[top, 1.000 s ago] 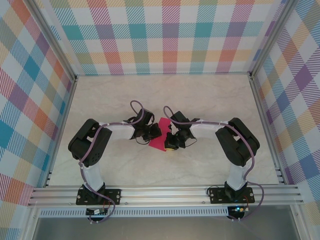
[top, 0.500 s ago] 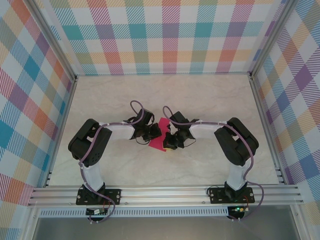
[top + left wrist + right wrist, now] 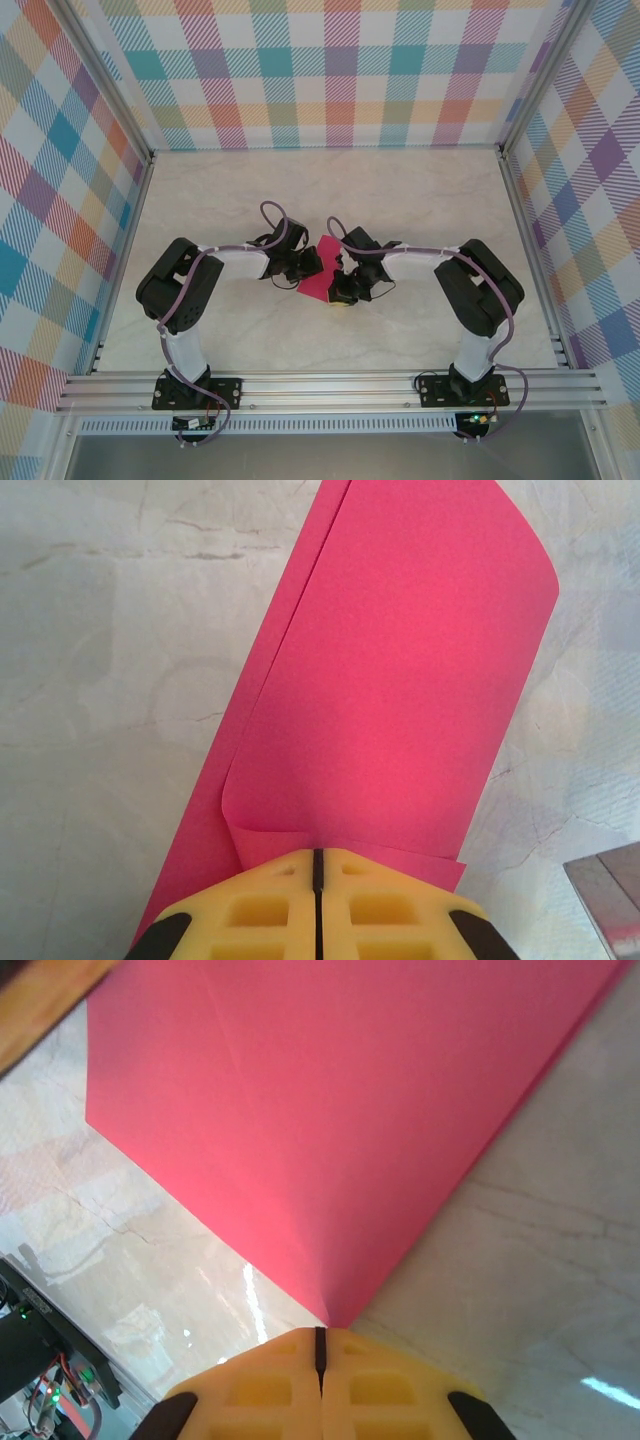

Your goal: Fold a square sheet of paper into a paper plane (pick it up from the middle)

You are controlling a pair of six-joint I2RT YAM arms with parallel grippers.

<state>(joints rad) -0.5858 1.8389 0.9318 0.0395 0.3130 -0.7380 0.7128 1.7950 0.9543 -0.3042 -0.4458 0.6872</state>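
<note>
Paper first: your square sheet of paper [image 3: 390, 680] lies doubled over at the middle of the table [image 3: 420, 200], between both wrists. Your left gripper [image 3: 317, 865] is clamped on its folded edge, and your right gripper [image 3: 320, 1345] pinches a corner. In the last second only the right arm moved slightly, so the fold is likely tightening but is not creased yet.

Black-and-white arms [image 3: 180, 290], purple cables [image 3: 268, 208], yellow fingers [image 3: 262, 912]

You're seeing a plain magenta-pink square sheet of paper [image 3: 390, 680], a pale marbled table [image 3: 90, 680], a yellow-and-black left gripper [image 3: 317, 868] and pastel plaid walls [image 3: 340, 70].
</note>
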